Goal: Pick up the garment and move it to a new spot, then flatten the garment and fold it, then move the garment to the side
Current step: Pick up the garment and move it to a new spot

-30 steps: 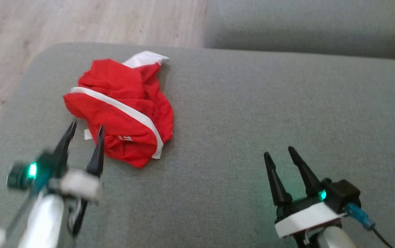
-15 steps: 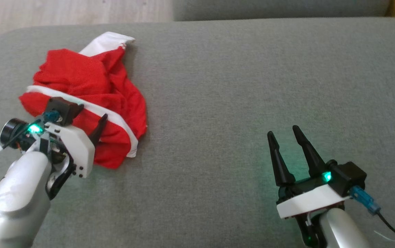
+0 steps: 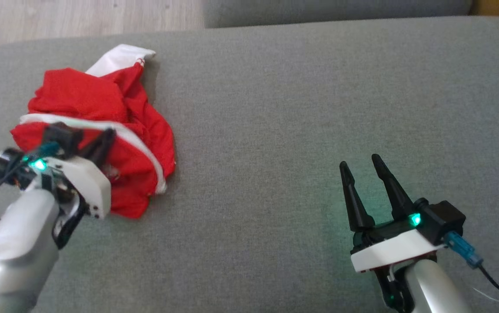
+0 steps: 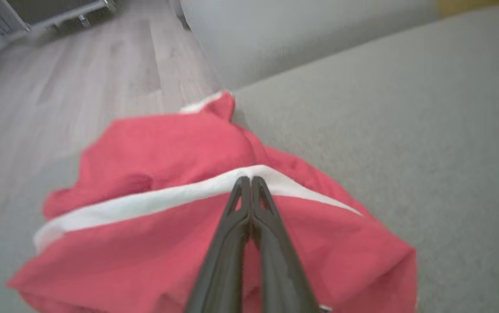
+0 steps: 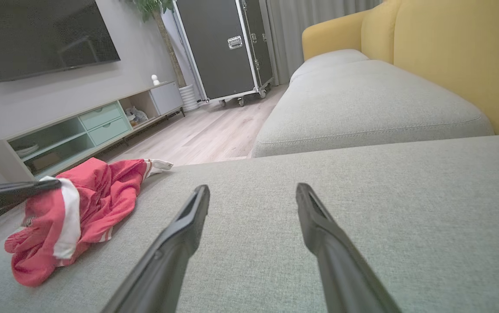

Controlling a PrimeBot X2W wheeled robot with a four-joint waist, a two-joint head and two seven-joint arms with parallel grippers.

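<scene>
The garment [image 3: 101, 104] is a crumpled red piece with a white stripe and a white hem, lying at the left end of the grey sofa cushion [image 3: 297, 108]. My left gripper [image 3: 106, 137] reaches over its near side. In the left wrist view the left gripper [image 4: 247, 179] has its two fingers pressed together, tips pinching the white stripe of the garment [image 4: 167, 148]. The right wrist view shows the garment [image 5: 97, 191] bunched up under the left gripper [image 5: 56, 183]. My right gripper [image 3: 360, 161] stands open over bare cushion at the lower right, far from the cloth, with nothing between its fingers [image 5: 188, 217].
The cushion's left edge drops to a wooden floor [image 3: 80, 17] just beyond the garment. A second grey cushion [image 5: 362, 100] lies behind, with a yellow backrest [image 5: 449, 52] to the right. A low TV cabinet [image 5: 80, 130] stands across the room.
My left gripper has moved forward onto the garment and gone from open to shut on its white stripe. The head camera has shifted. The right gripper has stayed open and moved slightly.
</scene>
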